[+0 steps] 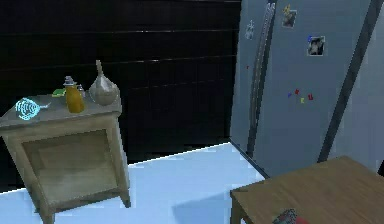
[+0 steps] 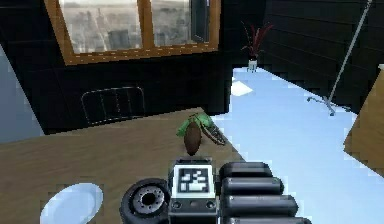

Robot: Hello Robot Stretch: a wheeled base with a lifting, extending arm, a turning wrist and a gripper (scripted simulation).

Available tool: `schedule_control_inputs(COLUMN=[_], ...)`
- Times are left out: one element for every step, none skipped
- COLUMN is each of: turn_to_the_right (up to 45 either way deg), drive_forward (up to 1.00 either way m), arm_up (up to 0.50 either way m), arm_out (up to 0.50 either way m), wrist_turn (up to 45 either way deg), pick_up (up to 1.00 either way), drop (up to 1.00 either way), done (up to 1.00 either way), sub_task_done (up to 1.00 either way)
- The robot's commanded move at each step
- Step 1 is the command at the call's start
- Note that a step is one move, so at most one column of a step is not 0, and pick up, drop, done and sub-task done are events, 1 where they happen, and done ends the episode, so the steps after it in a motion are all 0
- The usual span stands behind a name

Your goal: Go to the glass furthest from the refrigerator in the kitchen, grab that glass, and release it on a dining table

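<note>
One pale-blue, see-through vessel [image 1: 27, 108], probably the glass, stands at the left end of a small wooden stand [image 1: 62, 150], beside a yellow bottle [image 1: 72, 96] and a grey jug [image 1: 102, 88]. The refrigerator [image 1: 300, 90] stands well apart to the right. The gripper [image 2: 150, 201] shows against a wooden table [image 2: 60, 165]; whether it holds anything cannot be told. Judgement: approach step. Next, drive up and turn the arm side to the stand.
</note>
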Motion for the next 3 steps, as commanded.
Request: schedule_control_inputs(turn_to_the_right=[0.0, 0.0, 0.0], drive_forward=[0.0, 0.0, 0.0], arm_up=[0.0, 0.0, -0.04], arm_out=[0.48, 0.0, 0.0], wrist_turn=[0.0, 39.0, 0.0], pick_up=[0.0, 0.0, 0.0], drop=[0.0, 0.0, 0.0], done=[0.0, 0.0, 0.0], sub_task_done=[0.0, 0.0, 0.0])
